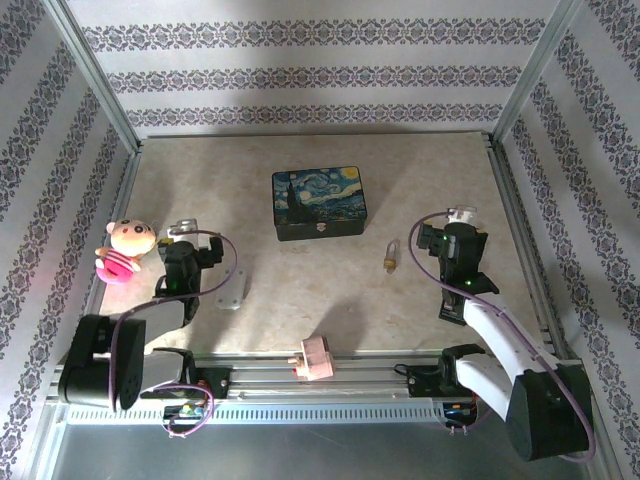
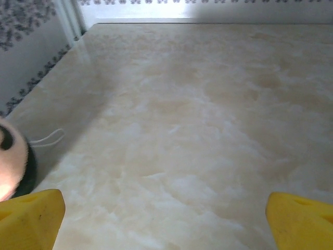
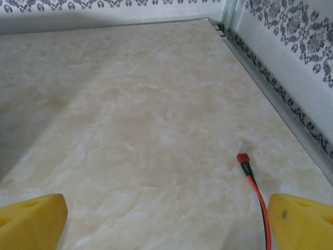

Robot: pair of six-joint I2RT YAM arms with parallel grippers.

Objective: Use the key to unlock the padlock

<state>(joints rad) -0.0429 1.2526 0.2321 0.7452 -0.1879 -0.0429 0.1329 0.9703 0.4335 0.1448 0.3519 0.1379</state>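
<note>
Overhead, the padlock (image 1: 389, 256) lies on the table (image 1: 300, 310) between the starry-night tin (image 1: 319, 204) and the right arm (image 1: 480, 310). It sits just left of that arm's wrist and well apart from the left arm (image 1: 165, 300). Its long axis runs near-to-far, shackle toward the back wall, so I judge the right arm should reach leftward for it. I cannot pick out the key. From the left wrist, the left gripper (image 2: 166, 229) is spread wide, nothing between its yellow fingertips (image 2: 31, 219), a plush toy (image 2: 13, 161) at its left. From the right wrist, the right gripper (image 3: 166, 224) gapes equally, empty, a red-tipped cable (image 3: 255, 192) beside it. I read no writing anywhere.
</note>
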